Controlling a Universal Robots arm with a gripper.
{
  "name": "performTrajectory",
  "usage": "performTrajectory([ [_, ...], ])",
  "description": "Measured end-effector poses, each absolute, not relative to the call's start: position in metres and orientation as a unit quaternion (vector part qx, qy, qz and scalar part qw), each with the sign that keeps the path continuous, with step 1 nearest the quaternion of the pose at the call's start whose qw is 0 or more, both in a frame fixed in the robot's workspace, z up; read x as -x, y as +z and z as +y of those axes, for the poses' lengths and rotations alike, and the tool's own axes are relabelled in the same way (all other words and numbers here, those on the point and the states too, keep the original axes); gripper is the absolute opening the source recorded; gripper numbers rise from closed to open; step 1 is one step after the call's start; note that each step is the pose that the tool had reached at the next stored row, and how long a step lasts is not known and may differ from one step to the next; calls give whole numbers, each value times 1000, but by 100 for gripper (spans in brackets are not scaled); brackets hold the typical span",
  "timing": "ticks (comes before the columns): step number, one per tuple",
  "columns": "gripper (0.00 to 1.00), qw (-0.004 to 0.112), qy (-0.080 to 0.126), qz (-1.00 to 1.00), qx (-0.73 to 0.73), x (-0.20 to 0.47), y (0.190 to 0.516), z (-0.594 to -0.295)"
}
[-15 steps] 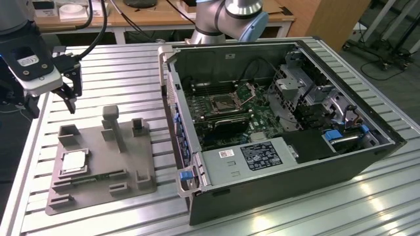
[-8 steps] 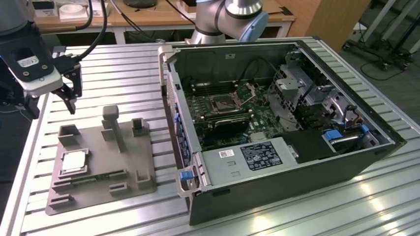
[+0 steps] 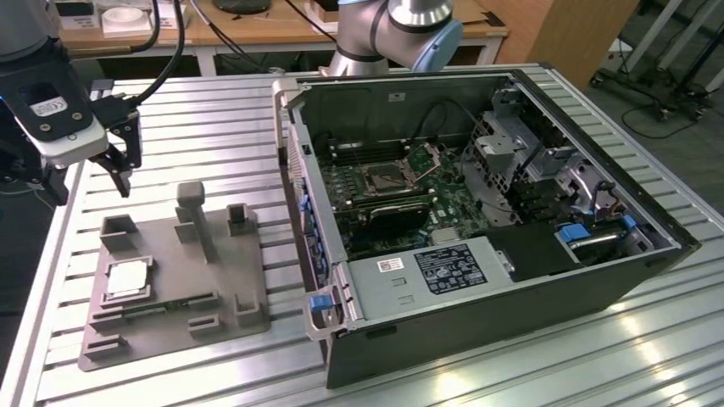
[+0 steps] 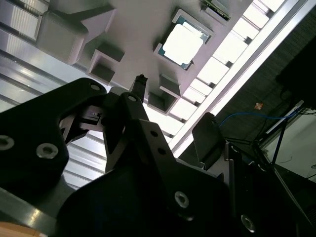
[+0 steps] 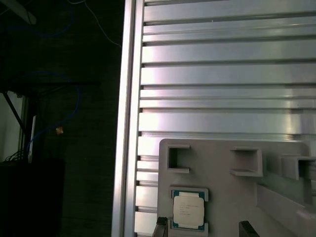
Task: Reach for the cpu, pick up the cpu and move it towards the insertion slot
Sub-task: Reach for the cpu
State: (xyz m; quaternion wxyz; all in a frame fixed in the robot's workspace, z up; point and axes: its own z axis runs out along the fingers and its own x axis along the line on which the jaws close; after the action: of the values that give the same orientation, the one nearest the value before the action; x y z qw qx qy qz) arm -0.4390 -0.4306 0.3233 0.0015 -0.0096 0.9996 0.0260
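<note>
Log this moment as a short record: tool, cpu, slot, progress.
tool: open, empty, raised over the table near the grey tray
cpu: lying flat in a pocket of the grey tray, untouched
insertion slot: inside the open computer case, on the exterior view's right of the grey tray
progress: cpu not yet picked up

In the first wrist view the picture's edge is cutting off most of my gripper (image 5: 203,229) and part of the grey tray (image 5: 276,197); print on the cpu (image 5: 188,210) is blurring.
</note>
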Motion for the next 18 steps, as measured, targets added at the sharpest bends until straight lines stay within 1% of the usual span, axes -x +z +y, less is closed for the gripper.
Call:
performTrajectory([
  [5,65,2,26,1000,10,439,320,-431],
  [12,65,2,26,1000,10,441,308,-440],
  [18,65,2,26,1000,10,442,297,-442],
])
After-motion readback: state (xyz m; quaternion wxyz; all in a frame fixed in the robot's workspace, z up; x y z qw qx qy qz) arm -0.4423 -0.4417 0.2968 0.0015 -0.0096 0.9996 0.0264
